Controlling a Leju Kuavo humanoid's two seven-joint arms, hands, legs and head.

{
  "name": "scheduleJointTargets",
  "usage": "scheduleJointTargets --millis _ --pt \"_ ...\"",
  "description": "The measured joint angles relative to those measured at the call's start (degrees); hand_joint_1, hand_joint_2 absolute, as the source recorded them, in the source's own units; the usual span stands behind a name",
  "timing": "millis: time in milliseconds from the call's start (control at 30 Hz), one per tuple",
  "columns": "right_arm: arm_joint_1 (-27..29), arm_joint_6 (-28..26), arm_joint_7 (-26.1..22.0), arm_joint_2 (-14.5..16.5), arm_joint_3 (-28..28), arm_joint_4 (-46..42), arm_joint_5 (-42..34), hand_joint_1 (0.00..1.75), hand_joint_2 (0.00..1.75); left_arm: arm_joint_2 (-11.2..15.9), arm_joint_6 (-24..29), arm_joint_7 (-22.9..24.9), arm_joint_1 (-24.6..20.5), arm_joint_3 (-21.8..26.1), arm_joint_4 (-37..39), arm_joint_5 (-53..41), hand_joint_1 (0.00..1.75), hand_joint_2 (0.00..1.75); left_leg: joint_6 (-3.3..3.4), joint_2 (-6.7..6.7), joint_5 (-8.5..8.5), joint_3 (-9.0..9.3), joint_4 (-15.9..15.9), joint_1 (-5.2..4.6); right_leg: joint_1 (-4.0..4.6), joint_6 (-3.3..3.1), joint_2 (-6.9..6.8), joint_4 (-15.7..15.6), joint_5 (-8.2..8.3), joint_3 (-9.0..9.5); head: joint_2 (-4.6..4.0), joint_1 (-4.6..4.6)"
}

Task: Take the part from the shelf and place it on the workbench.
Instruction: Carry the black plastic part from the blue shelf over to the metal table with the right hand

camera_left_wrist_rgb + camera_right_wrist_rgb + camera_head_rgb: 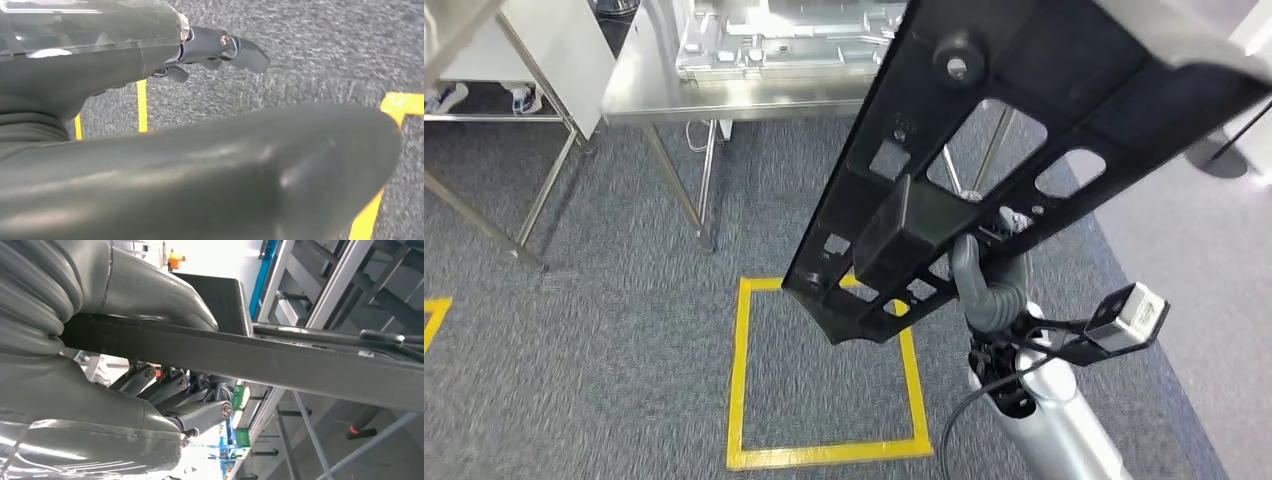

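The part (984, 170) is a long black plastic panel with several cut-outs, held up at a slant above the grey carpet. My right hand (989, 290) grips it by the middle of its long edge from beneath. In the right wrist view the thumb lies over the part's black edge (300, 365) and the fingers (200, 412) curl under it. The steel workbench (724, 100) stands ahead at the top of the head view, beyond the part's upper end. My left hand (100, 65) hangs over the carpet with nothing in it, thumb and fingers (225, 47) apart.
Silvery cast parts (774, 45) lie on the workbench. A second steel-legged table (544, 120) stands at the left. A yellow taped square (824, 452) marks the carpet below the part. Light smooth floor (1204, 260) runs along the right.
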Motion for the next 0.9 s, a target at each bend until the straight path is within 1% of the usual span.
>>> scheduleJointTargets --millis 33,67,100,133,167,200,267,300,333,367,400,433,467,500,533,567,600,633,667,700,767,800,833,867,900 --pt "0.0 0.0 0.0 0.0 -0.1 0.0 0.0 1.75 1.75 0.0 0.0 0.0 0.0 0.0 0.0 -0.1 0.00 0.00 0.11 -0.01 -0.39 0.75 -0.3 0.03 -0.13 0.29 -0.08 3.5 -0.82 -2.62 -0.01 0.10" --pt "0.1 -0.1 0.0 0.0 -0.1 -0.1 0.0 1.75 1.75 0.0 0.0 0.0 0.0 0.0 0.0 -0.3 0.00 0.00 0.16 -0.04 -0.87 1.49 -0.5 0.07 -0.28 0.53 -0.11 6.5 -2.38 -5.24 -0.01 0.16" --pt "0.3 -0.2 0.1 0.0 -0.1 -0.1 0.1 1.75 1.75 -0.1 0.0 0.0 0.0 0.0 0.0 -0.4 0.00 0.00 0.13 -0.08 -1.45 2.25 -0.5 0.11 -0.44 0.73 -0.13 8.2 -3.87 -7.39 -0.02 0.16" --pt "0.4 -0.3 0.1 0.0 -0.1 -0.1 0.2 1.75 1.75 -0.1 0.0 0.0 0.0 0.0 0.0 -0.5 0.00 0.00 0.05 -0.13 -2.10 3.13 -0.5 0.16 -0.59 0.87 -0.18 8.5 -4.59 -8.81 -0.01 0.15" --pt "0.5 -0.4 0.1 0.0 -0.2 -0.1 0.4 1.75 1.75 -0.1 0.0 0.0 0.0 0.0 0.0 -0.6 0.00 0.00 -0.09 -0.19 -2.80 4.12 -0.5 0.24 -0.70 0.94 -0.27 7.1 -3.98 -9.40 -0.02 0.17" --pt "0.5 -0.5 0.1 0.0 -0.2 -0.1 0.5 1.75 1.75 -0.1 0.0 0.0 0.0 0.0 0.0 -0.8 0.00 0.00 -0.30 -0.21 -3.51 5.16 -0.5 0.34 -0.79 0.94 -0.39 4.2 -1.87 -9.22 -0.01 0.17" --pt "0.6 -0.8 0.1 0.0 -0.2 -0.1 0.9 1.75 1.75 -0.1 0.0 0.0 -0.1 0.0 0.0 -0.9 0.00 0.00 -0.89 -0.24 -4.98 6.88 -0.5 0.45 -0.78 0.71 -0.84 -3.1 4.81 -7.97 -0.02 0.23" --pt "0.6 -1.0 0.1 0.0 -0.2 -0.1 1.1 1.75 1.75 -0.1 0.0 0.0 -0.2 0.0 0.0 -0.9 0.00 0.00 -1.26 -0.23 -5.59 7.40 -0.5 0.45 -0.62 0.36 -1.01 -5.5 7.06 -7.57 -0.02 0.28" --pt "0.7 -1.2 0.1 0.0 -0.2 -0.2 1.3 1.75 1.75 -0.1 0.0 0.0 -0.3 0.0 0.0 -1.0 0.00 0.00 -1.67 -0.22 -6.03 7.79 -0.7 0.42 -0.45 -0.09 -1.09 -6.7 8.35 -7.41 -0.03 0.32" --pt "0.8 -1.3 0.1 0.0 -0.1 -0.3 1.5 1.75 1.75 -0.1 0.0 0.0 -0.4 0.0 0.0 -1.0 0.00 0.00 -2.10 -0.20 -6.13 8.26 -0.7 0.36 -0.29 -0.63 -1.04 -7.0 8.29 -7.34 -0.03 0.31" --pt "0.9 -1.5 0.1 0.1 -0.1 -0.3 1.6 1.75 1.75 -0.1 0.0 0.0 -0.6 0.0 0.0 -1.0 0.00 0.00 -2.52 -0.15 -6.16 8.57 -0.9 0.36 -0.25 -1.18 -0.89 -7.1 8.11 -6.92 -0.03 0.27" --pt "1.0 -1.5 0.0 0.1 -0.1 -0.4 1.7 1.75 1.75 -0.1 0.0 0.1 -0.6 0.0 0.0 -1.0 0.00 0.00 -2.79 -0.11 -6.18 8.85 -0.4 0.39 -0.30 -1.68 -0.78 -7.4 8.03 -6.27 -0.03 0.23" --pt "1.0 -1.5 -0.1 0.3 -0.1 -0.5 1.8 1.75 1.75 0.0 0.1 0.1 -0.7 0.0 0.0 -1.0 0.00 0.00 -2.98 -0.09 -6.32 8.47 1.1 0.44 -0.33 -2.13 -0.72 -7.7 7.76 -5.53 -0.03 0.04" --pt "1.0 -1.5 -0.2 0.4 -0.1 -0.5 2.0 1.75 1.75 0.0 0.1 0.1 -0.8 0.0 0.0 -1.0 0.00 0.00 -3.07 -0.08 -6.95 7.26 3.7 0.53 -0.30 -2.52 -0.68 -7.8 7.43 -4.83 -0.03 -0.15" --pt "1.1 -1.4 -0.3 0.6 -0.1 -0.5 2.1 1.75 1.75 0.0 0.2 0.2 -0.9 0.0 0.0 -1.0 0.00 0.00 -3.11 -0.08 -7.99 5.26 7.2 0.59 -0.17 -2.84 -0.68 -7.9 7.00 -4.32 -0.02 -0.30" --pt "1.2 -1.4 -0.4 0.7 0.0 -0.5 2.2 1.75 1.75 -0.1 0.2 0.2 -1.0 0.0 0.0 -1.0 0.00 0.00 -3.18 -0.08 -9.48 2.71 11.0 0.60 0.01 -3.08 -0.65 -7.9 6.56 -3.91 -0.02 -0.50" --pt "1.3 -1.4 -0.4 0.8 0.0 -0.5 2.3 1.75 1.75 0.0 0.2 0.2 -0.9 0.0 0.0 -1.0 0.00 0.00 -3.22 -0.08 -10.94 0.34 13.9 0.58 0.21 -3.25 -0.59 -7.9 6.10 -3.49 -0.02 -0.57" --pt "1.5 -1.4 -0.4 0.9 0.0 -0.5 2.3 1.75 1.75 0.0 0.2 0.2 -0.8 0.0 0.0 -1.0 0.00 0.00 -3.21 -0.08 -11.71 -1.39 15.3 0.55 0.43 -3.38 -0.49 -7.9 5.60 -2.94 -0.02 -0.63" --pt "1.6 -1.4 -0.4 0.9 0.1 -0.5 2.3 1.75 1.75 0.0 0.3 0.3 -0.7 0.0 0.0 -1.0 0.00 0.00 -3.10 -0.08 -11.29 -2.26 14.8 0.52 0.65 -3.45 -0.39 -7.9 5.09 -2.30 -0.02 -0.69" --pt "1.6 -1.4 -0.4 0.9 0.1 -0.5 2.3 1.75 1.75 0.0 0.3 0.3 -0.6 0.0 0.0 -1.0 0.00 0.00 -2.85 -0.08 -9.43 -2.18 12.4 0.45 0.85 -3.48 -0.30 -7.9 4.57 -1.56 -0.02 -0.74" --pt "1.6 -1.4 -0.4 1.0 0.2 -0.5 2.3 1.75 1.75 0.1 0.3 0.3 -0.5 0.0 0.0 -1.0 0.00 0.00 -1.92 -0.07 -3.76 -0.80 5.5 0.03 1.14 -3.40 -0.26 -7.9 3.53 -0.13 -0.03 -0.67" --pt "1.6 -1.4 -0.5 1.1 0.2 -0.4 2.3 1.75 1.75 0.2 0.2 0.3 -0.6 0.0 0.0 -1.0 0.00 0.00 -1.49 -0.11 -2.12 -0.25 3.0 -0.28 1.17 -3.22 -0.22 -7.9 3.12 0.30 -0.03 -0.63" --pt "1.5 -1.4 -0.5 1.2 0.2 -0.4 2.3 1.75 1.75 0.3 0.2 0.3 -0.6 0.0 0.0 -1.0 0.00 0.00 -1.10 -0.14 -1.04 0.10 1.5 -0.57 1.14 -2.96 -0.18 -8.0 2.79 0.56 -0.03 -0.57" --pt "1.5 -1.4 -0.5 1.3 0.2 -0.4 2.3 1.75 1.75 0.4 0.2 0.3 -0.6 0.0 0.0 -1.1 0.00 0.00 -0.85 -0.17 -0.99 0.18 1.0 -0.77 1.08 -2.60 -0.13 -7.8 2.76 0.71 -0.02 -0.55" --pt "1.5 -1.4 -0.5 1.4 0.2 -0.4 2.3 1.75 1.75 0.5 0.2 0.3 -0.5 0.0 0.0 -1.1 0.00 0.00 -0.61 -0.24 -0.95 0.60 0.6 -0.77 1.05 -2.24 -0.07 -7.6 2.79 0.78 -0.02 -0.58"
